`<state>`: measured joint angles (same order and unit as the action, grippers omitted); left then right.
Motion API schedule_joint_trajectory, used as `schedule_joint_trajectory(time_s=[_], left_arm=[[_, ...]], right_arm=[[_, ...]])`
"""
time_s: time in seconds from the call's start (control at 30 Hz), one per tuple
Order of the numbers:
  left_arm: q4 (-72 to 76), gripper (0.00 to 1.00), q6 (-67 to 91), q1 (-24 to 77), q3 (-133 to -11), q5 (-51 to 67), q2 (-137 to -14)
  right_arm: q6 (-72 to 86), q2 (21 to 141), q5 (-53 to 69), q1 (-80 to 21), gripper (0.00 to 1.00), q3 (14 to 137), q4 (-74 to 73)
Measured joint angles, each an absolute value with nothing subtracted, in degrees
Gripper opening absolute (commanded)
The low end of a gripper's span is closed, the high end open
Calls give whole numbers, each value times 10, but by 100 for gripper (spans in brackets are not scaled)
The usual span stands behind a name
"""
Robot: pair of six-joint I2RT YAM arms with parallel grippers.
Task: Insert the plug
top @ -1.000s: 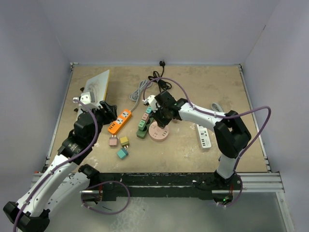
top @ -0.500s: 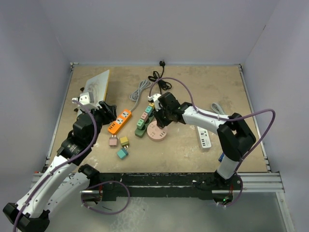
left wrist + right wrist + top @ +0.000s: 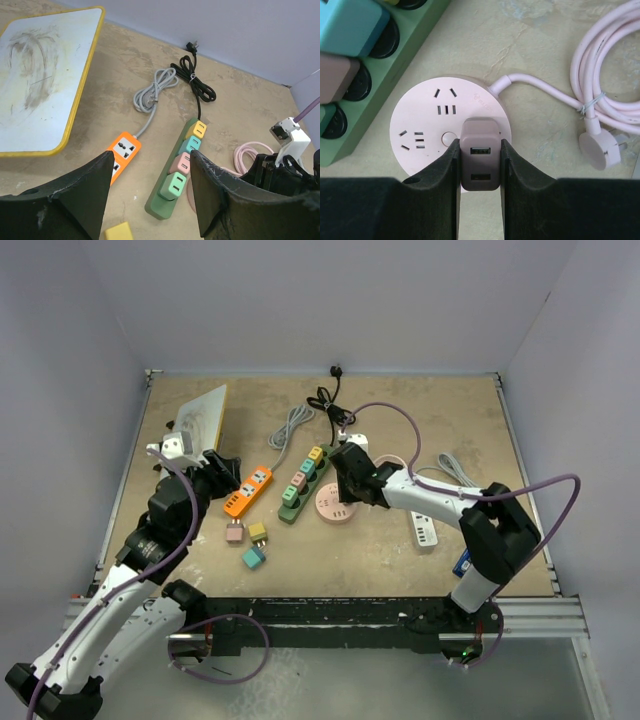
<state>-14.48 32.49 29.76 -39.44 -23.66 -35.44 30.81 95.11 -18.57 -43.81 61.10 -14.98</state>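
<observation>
Right tool (image 3: pixel 480 150) gripping mauve plug (image 3: pixel 479 167) at edge of round socket (image 3: pixel 427 117), green strip (image 3: pixel 350 142) close, left tool (image 3: pixel 151 159) wide

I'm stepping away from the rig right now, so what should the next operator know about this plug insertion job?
Left gripper: open, empty, hovering near the orange power strip.
Right gripper: shut on the mauve charger plug, held over the near edge of the round pink socket hub.
Done: plug in grip and at the hub.
Left: prongs are hidden, so seating is unconfirmed; press in, release, retreat.
</observation>
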Motion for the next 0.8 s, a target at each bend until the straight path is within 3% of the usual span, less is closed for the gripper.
schedule_joint_trajectory(time_s=[0.13, 0.67, 0.8], left_arm=[[-145, 59, 325, 298, -394, -236, -354], [-145, 59, 325, 298, -394, -236, -355], [-145, 59, 325, 298, -394, -236, -355]], right_arm=[[344, 960, -203, -436, 0, 618, -156], [385, 1008, -273, -454, 0, 636, -124], [393, 995, -277, -454, 37, 638, -130]])
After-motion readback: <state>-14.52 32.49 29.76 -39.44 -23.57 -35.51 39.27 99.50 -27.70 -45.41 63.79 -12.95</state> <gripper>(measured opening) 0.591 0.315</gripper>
